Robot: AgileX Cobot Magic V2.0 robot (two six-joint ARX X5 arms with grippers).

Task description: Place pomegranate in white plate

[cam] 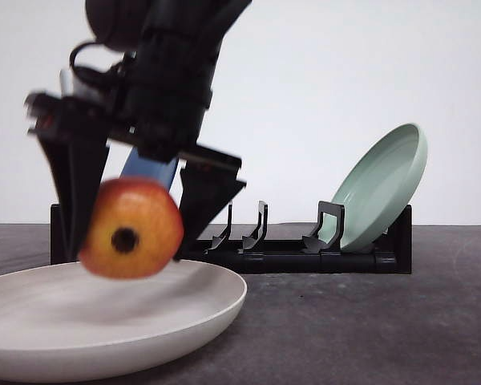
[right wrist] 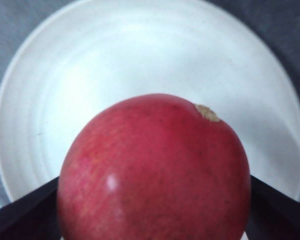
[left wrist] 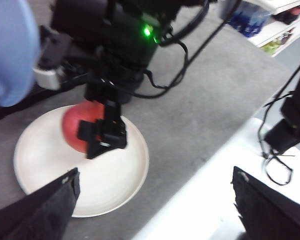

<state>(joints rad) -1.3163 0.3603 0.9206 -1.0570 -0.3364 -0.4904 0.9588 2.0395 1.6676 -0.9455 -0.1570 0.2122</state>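
Hanging just above the white plate (cam: pixel 104 329), the pomegranate (cam: pixel 132 228) sits pinched between the fingers of the right gripper (cam: pixel 132 220), its dark calyx end turned toward the front camera. The carry looks essentially finished, since the fruit is over the plate's basin in the right wrist view; lowering and letting go appear to remain. The left gripper (left wrist: pixel 155 200) waits off to the side, its jaws spread wide and holding nothing.

Front camera sits low at worktop (cam: pixel 369 321) level; both wrist cameras look down on the white plate (right wrist: pixel 140 55)
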